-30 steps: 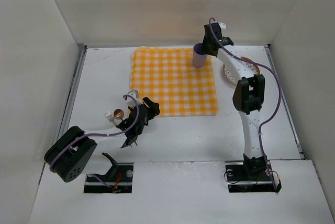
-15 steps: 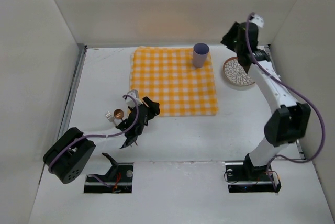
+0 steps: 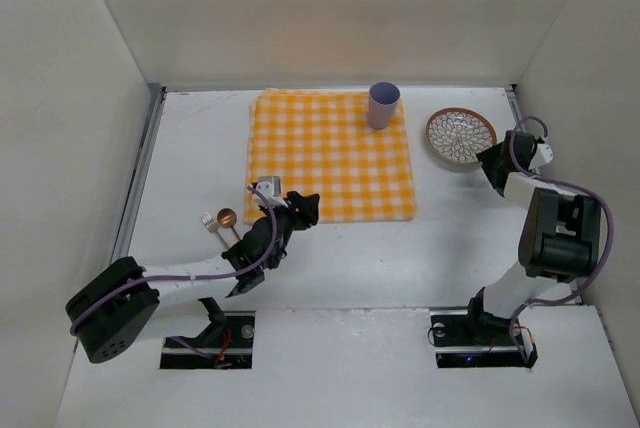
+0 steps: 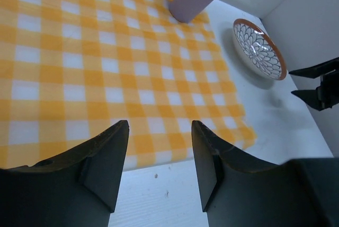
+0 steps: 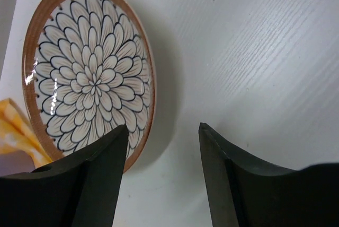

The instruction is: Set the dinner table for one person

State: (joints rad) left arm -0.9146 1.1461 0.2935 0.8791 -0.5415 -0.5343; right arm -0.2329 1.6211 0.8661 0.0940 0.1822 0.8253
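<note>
The white dinner table (image 3: 400, 258) bears a yellow-and-white checked cloth (image 3: 330, 158). A purple cup (image 3: 384, 105) stands upright on the cloth's far right corner. A flower-patterned plate with a brown rim (image 3: 460, 135) lies on the table to the right of the cloth. A copper spoon (image 3: 227, 216) and a fork (image 3: 209, 219) lie left of the cloth's near corner. My left gripper (image 3: 303, 205) is open and empty, over the cloth's near edge (image 4: 106, 52). My right gripper (image 3: 491, 163) is open and empty, low beside the plate's near right rim (image 5: 90, 81).
Metal rails (image 3: 140, 178) run along the table's left and right edges, and white walls close in three sides. The right arm's elbow (image 3: 560, 233) folds back near the right rail. The left arm (image 3: 180, 273) stretches low across the near left of the table.
My right arm swung from the cup to the right and came down beside the plate, its gripper open and the cup left standing. My left gripper moved slightly right, toward the cloth's near edge.
</note>
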